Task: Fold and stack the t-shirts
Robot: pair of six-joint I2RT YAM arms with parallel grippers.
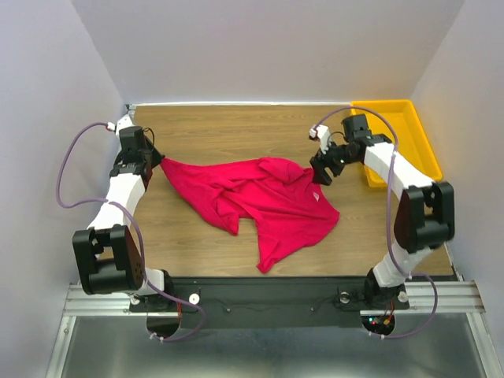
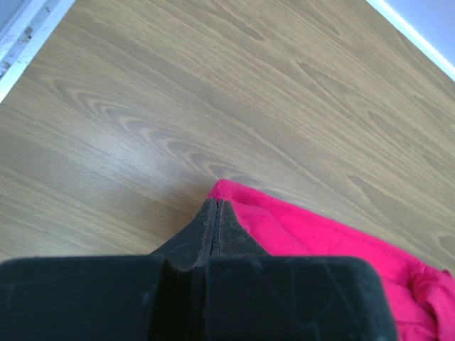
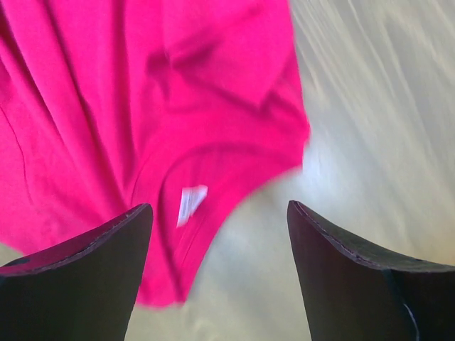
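The crimson-pink t-shirt (image 1: 260,201) lies crumpled across the middle of the wooden table. My left gripper (image 1: 160,161) is shut on the shirt's left corner; in the left wrist view the closed fingertips (image 2: 215,206) pinch the pink edge (image 2: 298,231). My right gripper (image 1: 319,175) is open above the shirt's right side by the neckline. In the right wrist view the shirt (image 3: 142,106) shows its white neck label (image 3: 190,202) between the spread fingers (image 3: 334,249), and the picture is motion-blurred.
A yellow plastic tray (image 1: 413,130) stands at the back right corner beside my right arm. Grey walls close the table on three sides. Bare wood (image 1: 236,130) lies behind the shirt and at the front left.
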